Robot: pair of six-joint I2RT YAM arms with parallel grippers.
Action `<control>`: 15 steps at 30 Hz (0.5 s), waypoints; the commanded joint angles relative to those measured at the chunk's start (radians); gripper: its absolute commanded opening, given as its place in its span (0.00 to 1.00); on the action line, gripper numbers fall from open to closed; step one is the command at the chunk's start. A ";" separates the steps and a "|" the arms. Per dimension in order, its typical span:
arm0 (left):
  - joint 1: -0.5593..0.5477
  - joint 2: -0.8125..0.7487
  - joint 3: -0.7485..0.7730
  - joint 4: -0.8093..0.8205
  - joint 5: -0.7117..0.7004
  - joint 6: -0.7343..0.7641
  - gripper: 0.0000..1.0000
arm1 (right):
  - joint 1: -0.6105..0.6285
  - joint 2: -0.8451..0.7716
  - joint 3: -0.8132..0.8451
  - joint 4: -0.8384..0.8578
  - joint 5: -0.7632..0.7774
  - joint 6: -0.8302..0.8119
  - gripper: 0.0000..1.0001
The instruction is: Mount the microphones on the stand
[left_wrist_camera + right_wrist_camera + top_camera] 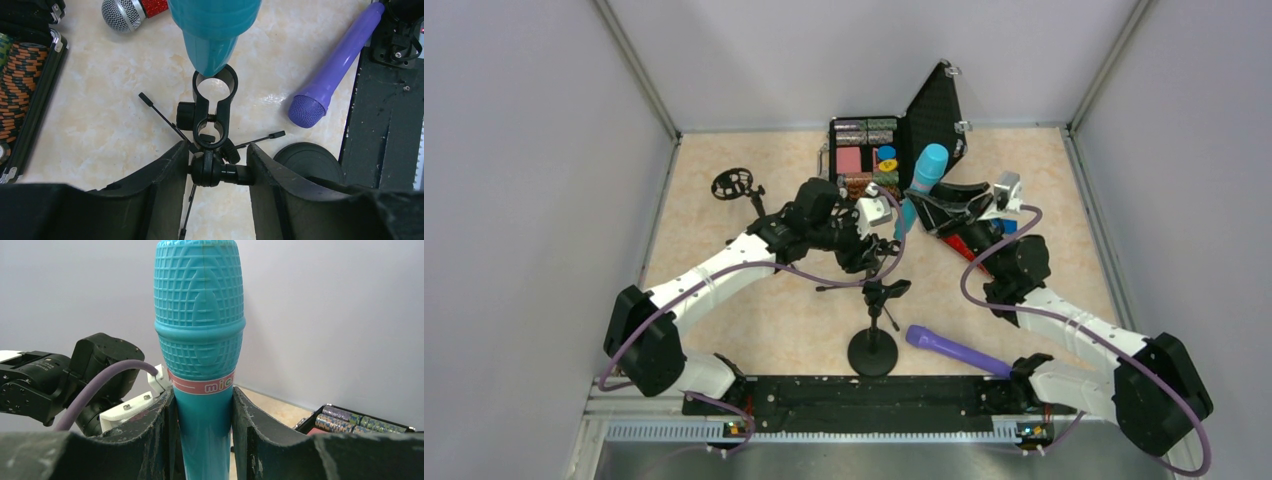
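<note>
The black stand rises from three thin legs (872, 352). My left gripper (217, 167) is closing on the stand's swivel joint (209, 170), with one finger on each side. The empty clip ring (215, 85) sits just ahead of the joint. The tail of the light blue microphone (212, 35) hangs directly above that ring. My right gripper (202, 405) is shut on the light blue microphone (200, 320) and holds it head up. The purple microphone (959, 350) lies on the table right of a round base. Beyond the stand lies the red microphone (125, 12), silver head showing.
An open black case of poker chips (869, 150) stands at the back, its lid (936, 110) raised. A small round black holder (732, 183) stands at the back left. A black strip (854, 395) runs along the near edge between the arm bases.
</note>
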 commanded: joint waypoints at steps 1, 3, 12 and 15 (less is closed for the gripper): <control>0.000 0.012 0.042 0.007 0.002 0.012 0.49 | -0.004 0.007 -0.026 0.116 0.018 0.022 0.00; 0.000 0.016 0.046 0.001 0.004 0.014 0.45 | -0.004 0.010 -0.037 0.121 0.023 0.029 0.00; -0.001 0.028 0.056 -0.014 0.000 0.016 0.38 | -0.002 0.031 -0.063 0.138 0.020 0.064 0.00; -0.002 0.028 0.057 -0.016 -0.002 0.017 0.38 | -0.004 0.045 -0.070 0.147 0.021 0.068 0.00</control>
